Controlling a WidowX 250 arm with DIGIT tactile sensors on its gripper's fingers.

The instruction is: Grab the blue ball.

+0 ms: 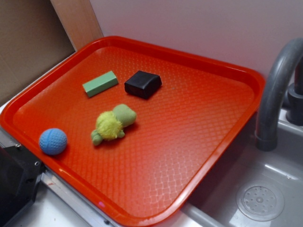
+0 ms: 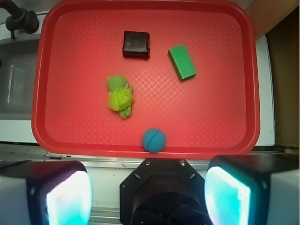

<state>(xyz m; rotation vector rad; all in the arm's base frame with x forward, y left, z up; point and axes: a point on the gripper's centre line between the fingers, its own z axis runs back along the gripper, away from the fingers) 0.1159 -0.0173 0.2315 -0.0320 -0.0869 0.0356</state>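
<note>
So the ball is just sitting loose on the tray, right up against the near rim, nothing touching it. Next to it is a plush, and past that a green block and a black block, all well apart from the ball. In the wrist view the gripper is wide open, empty and high above, sitting off the tray edge. Basically nothing's done yet: the approach, descent and squeeze are all left.
</note>
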